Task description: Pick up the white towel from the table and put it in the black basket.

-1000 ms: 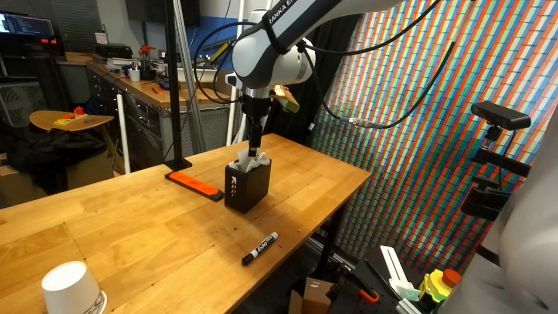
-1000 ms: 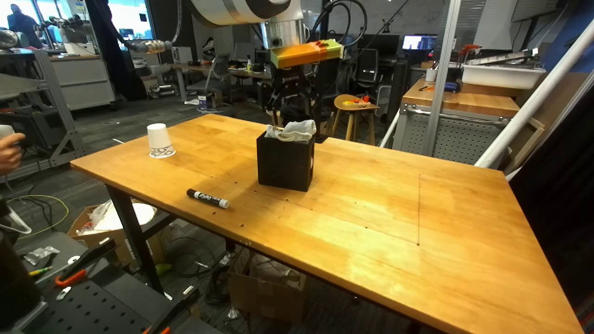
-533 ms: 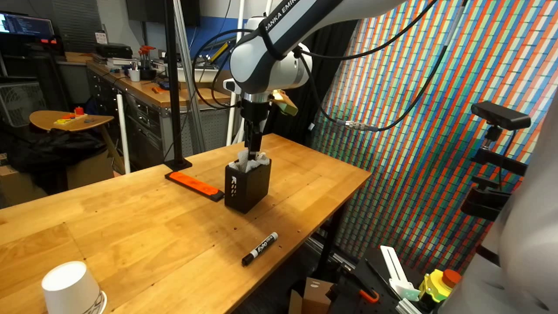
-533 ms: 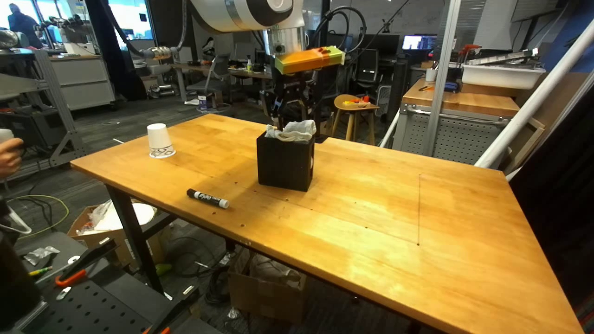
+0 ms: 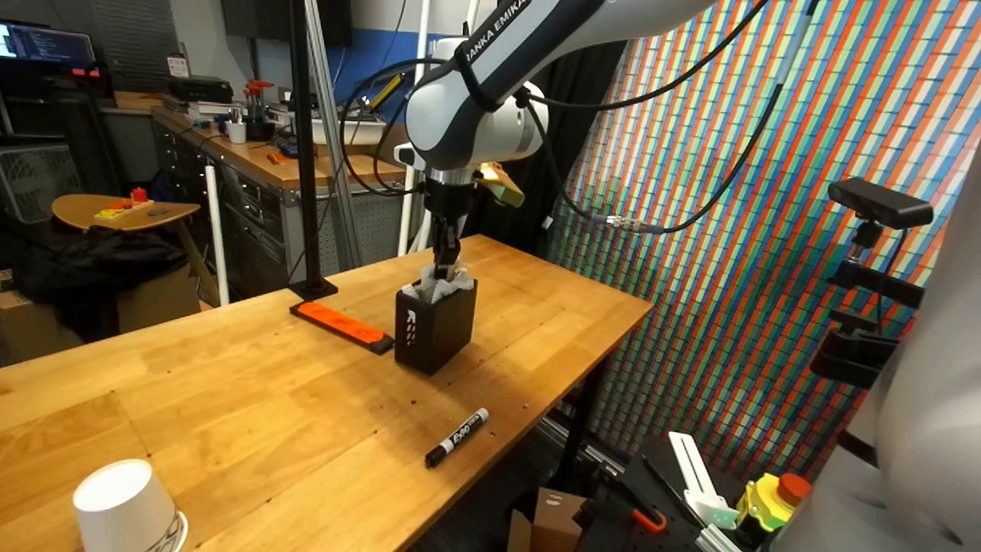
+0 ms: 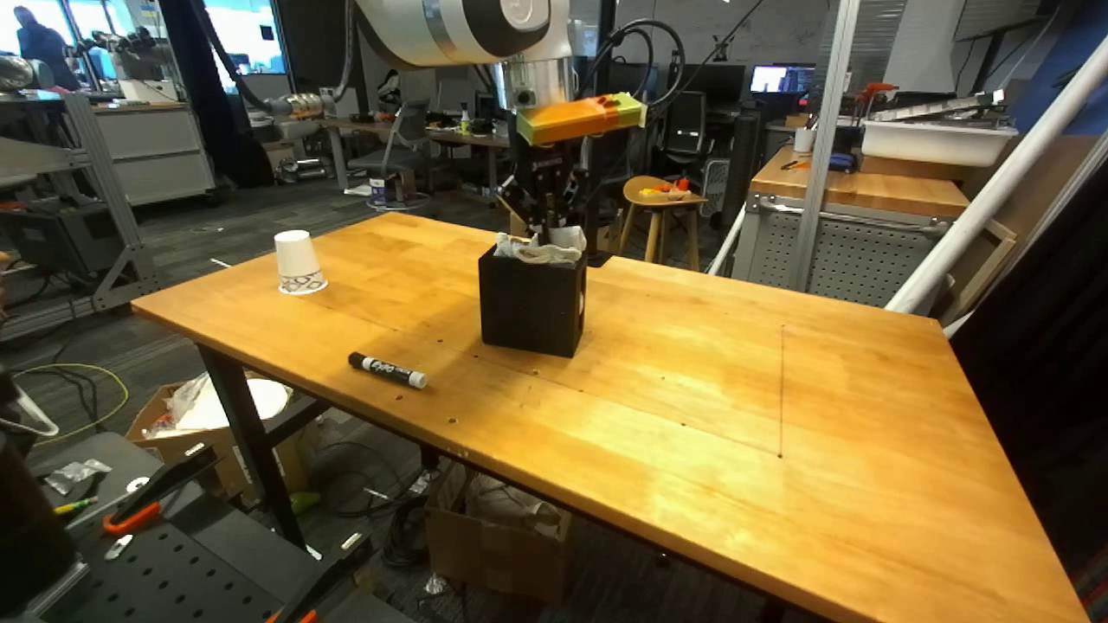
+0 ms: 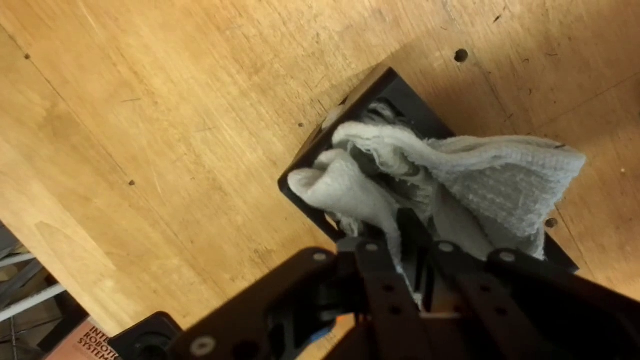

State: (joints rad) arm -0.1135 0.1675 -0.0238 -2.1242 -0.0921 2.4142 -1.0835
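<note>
"What was the largest thing we saw?"

"A wooden table (image 6: 692,415), filling the middle and lower right of an exterior view. Over it, the white-and-black robot arm (image 6: 472,33) reached down from the top edge."

"And at the arm's end?"

"The black gripper (image 6: 545,232), pointing down just above the centre of the frame, its fingers drawn together."

"What stood beneath?"

"A black basket (image 6: 530,305), upright on the table, near the centre."

"Where did we find the white towel (image 7: 445,160)?"

"Bunched in the basket, folds rising above the rim. In the wrist view we saw one fold pinched between the fingers, low in the frame, right of centre."

"And smaller things?"

"A white cup (image 6: 297,258) stood upside down at left; a marker (image 6: 387,369) lay left of and below centre, near the table's edge."
</note>
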